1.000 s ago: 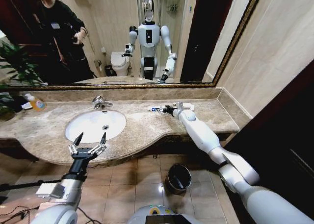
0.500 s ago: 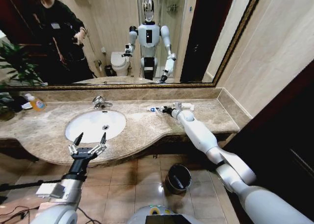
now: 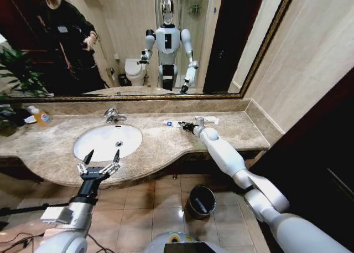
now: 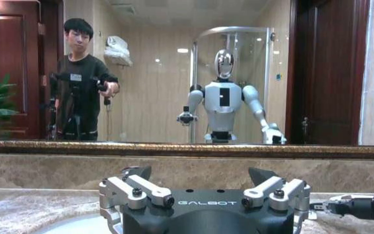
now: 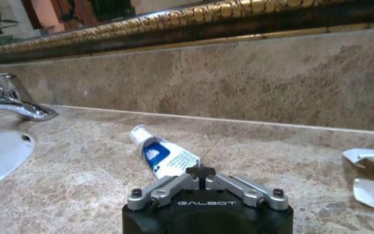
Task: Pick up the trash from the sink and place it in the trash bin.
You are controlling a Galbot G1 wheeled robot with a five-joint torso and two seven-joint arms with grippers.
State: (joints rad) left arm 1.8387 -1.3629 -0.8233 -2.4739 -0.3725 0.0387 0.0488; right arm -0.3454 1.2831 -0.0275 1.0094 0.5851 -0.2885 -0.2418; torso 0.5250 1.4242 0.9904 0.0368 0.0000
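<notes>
While right gripper (image 5: 202, 171) sits clenched on white tube (image 5: 163, 155) near counter (image 3: 160, 142) back edge, right of sink (image 3: 107, 140), carry to trash bin (image 3: 201, 201) on floor remains. Bin contents possibly present, unclear. Left gripper (image 3: 100, 156) spread wide at counter front edge.

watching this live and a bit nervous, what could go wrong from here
The right claw looks shut against the end of the white tube lying flat on the marble counter, so it may push it along rather than grip it. The trash bin stands on the floor below, so a weak hold could drop it.
</notes>
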